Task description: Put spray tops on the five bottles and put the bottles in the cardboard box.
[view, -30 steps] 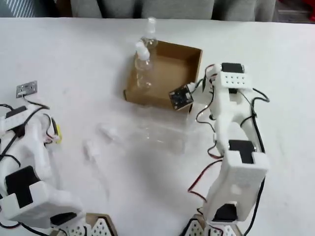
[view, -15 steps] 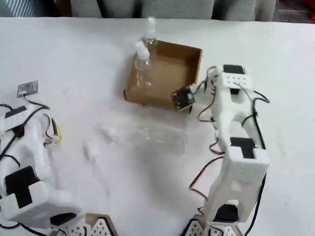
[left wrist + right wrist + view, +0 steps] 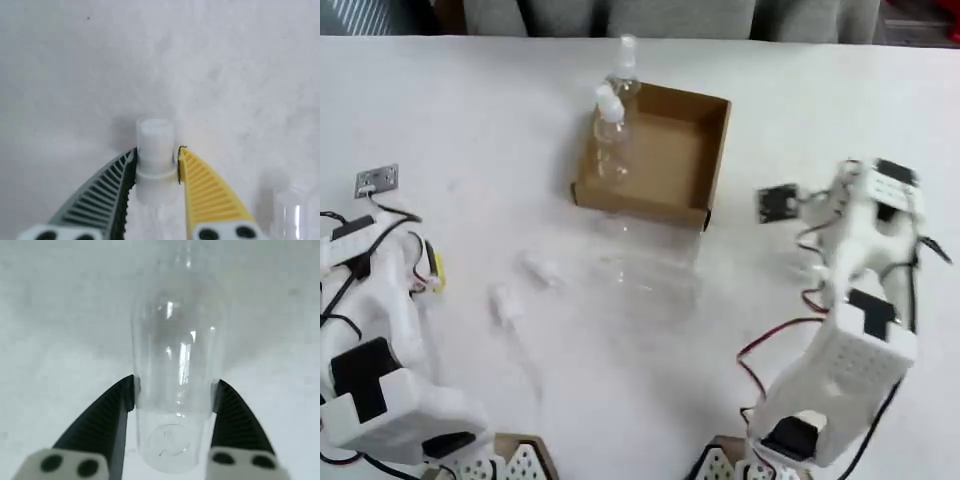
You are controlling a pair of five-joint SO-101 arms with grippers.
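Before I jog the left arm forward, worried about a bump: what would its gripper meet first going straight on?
Likely the bare table; the spray top held in the left gripper would touch it first. Another spray top sits off the line. Depth is unclear.

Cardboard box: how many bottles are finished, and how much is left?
One capped clear plastic bottle stands in the brown cardboard box, another at its far corner. In hand: left pincer grips a white spray top, right pincer a bare clear bottle. Left: joining those, plus bottles lying nearby.
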